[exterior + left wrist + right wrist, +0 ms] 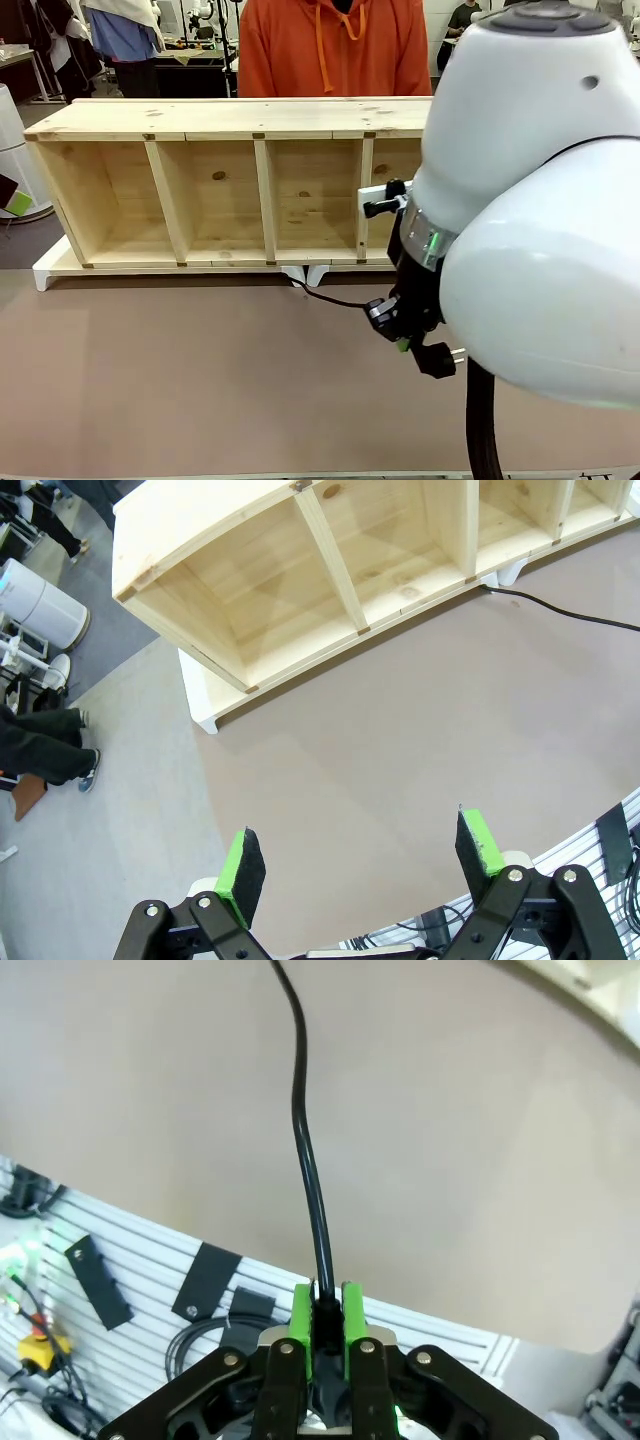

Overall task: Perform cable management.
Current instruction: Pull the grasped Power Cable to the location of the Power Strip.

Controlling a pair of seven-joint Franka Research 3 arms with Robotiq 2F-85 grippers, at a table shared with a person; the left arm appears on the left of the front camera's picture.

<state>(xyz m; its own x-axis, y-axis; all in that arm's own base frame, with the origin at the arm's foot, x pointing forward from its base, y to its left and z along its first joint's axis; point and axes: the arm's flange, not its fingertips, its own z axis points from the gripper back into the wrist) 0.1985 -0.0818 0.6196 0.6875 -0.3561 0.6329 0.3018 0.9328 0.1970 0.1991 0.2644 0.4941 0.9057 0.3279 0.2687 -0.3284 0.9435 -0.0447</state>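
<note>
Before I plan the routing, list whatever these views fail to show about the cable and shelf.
- Front view: the cable disappears beneath the wooden shelf, so its far end is hidden.
- Front view: the right arm covers the shelf's right end.
- Left wrist view: the picture's right edge cuts the cable off.
- Right wrist view: the right gripper, shut on the cable, hides the plug.

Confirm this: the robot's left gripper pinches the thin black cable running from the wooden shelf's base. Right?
No, the right gripper pinches the cable, as the right wrist view shows; the left gripper is open and empty.
</note>
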